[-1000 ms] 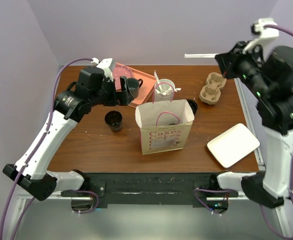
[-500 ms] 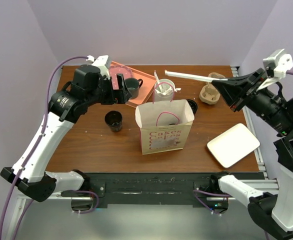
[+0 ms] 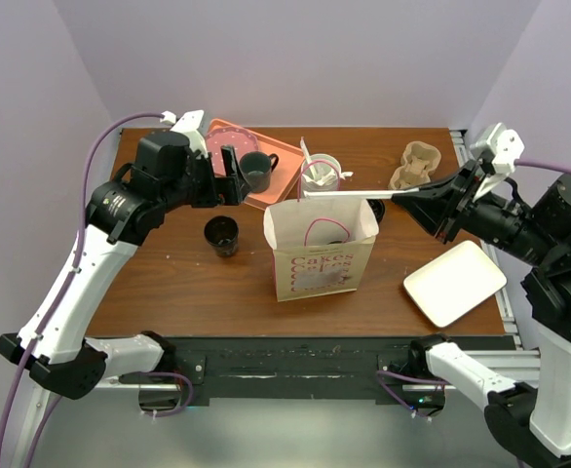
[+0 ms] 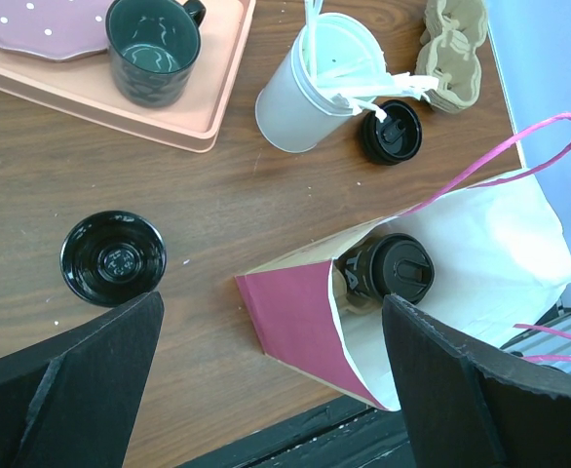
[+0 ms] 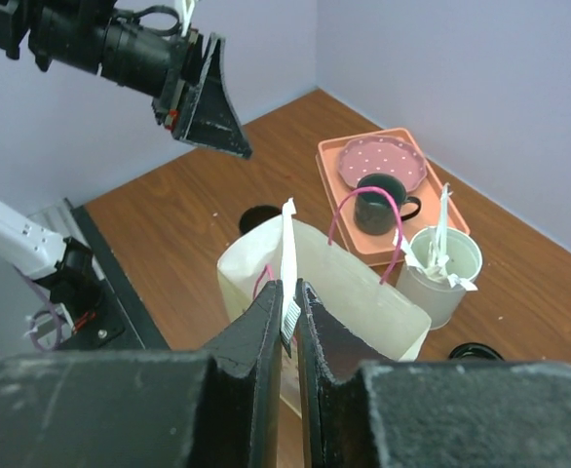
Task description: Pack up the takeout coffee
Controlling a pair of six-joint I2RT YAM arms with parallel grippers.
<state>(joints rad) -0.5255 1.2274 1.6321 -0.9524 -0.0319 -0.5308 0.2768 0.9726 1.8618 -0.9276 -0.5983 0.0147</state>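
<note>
The takeout coffee (image 4: 388,273), a black cup with white lettering and a black lid, sits inside the open paper bag (image 4: 295,307). The bag stands mid-table (image 3: 320,253) and also shows in the right wrist view (image 5: 363,292). My right gripper (image 3: 427,195) is shut on a white paper-wrapped straw (image 3: 354,196), whose tip reaches over the bag's mouth. In the right wrist view the gripper (image 5: 287,292) pinches the straw (image 5: 287,244) above the bag. My left gripper (image 3: 229,175) is open and empty, high to the bag's left; its wrist view shows it (image 4: 273,302) wide open above the bag's edge.
A plain black cup (image 3: 221,234) stands left of the bag. A peach tray (image 3: 285,156) at the back holds a dark mug (image 3: 256,171) and a pink plate (image 3: 229,141). A white cup of straws (image 3: 322,175), a loose black lid (image 3: 374,207), a cardboard carrier (image 3: 414,168) and a white plate (image 3: 455,282) lie around.
My right arm has swung down and left, bringing the straw from high at the back right to just over the bag's mouth. My left arm has drawn back slightly to the left.
</note>
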